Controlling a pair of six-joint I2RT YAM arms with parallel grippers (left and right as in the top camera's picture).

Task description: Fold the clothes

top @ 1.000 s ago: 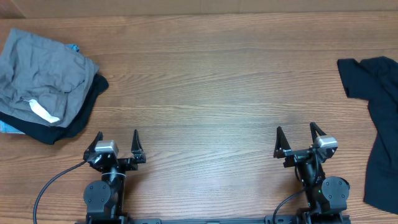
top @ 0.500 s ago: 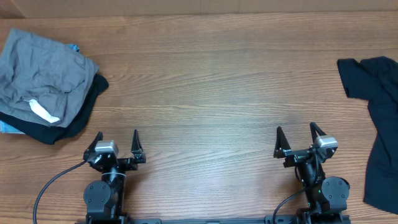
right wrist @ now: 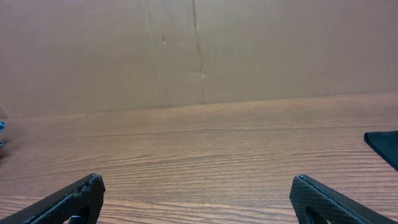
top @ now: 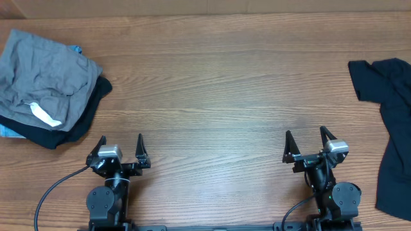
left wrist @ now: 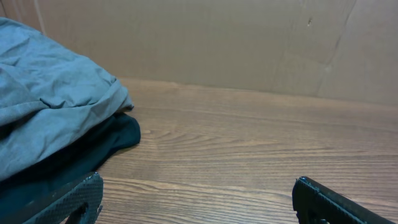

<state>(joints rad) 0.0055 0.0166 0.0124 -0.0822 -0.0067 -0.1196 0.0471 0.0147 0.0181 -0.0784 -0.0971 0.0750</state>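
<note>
The black T-shirt (top: pixel 393 128) lies spread at the table's right edge, partly cut off by the frame; a dark corner of it shows at the right of the right wrist view (right wrist: pixel 385 147). No neck tag shows. My right gripper (top: pixel 309 139) is open and empty near the front edge, left of the shirt and apart from it; it also shows in the right wrist view (right wrist: pixel 198 194). My left gripper (top: pixel 121 142) is open and empty at the front left, and in the left wrist view (left wrist: pixel 198 194) nothing is between its fingers.
A grey garment with a white label (top: pixel 45 74) lies on a dark garment (top: pixel 77 128) at the far left, also in the left wrist view (left wrist: pixel 50 106). A cardboard wall (right wrist: pixel 199 50) stands behind the wooden table (top: pixel 218 96).
</note>
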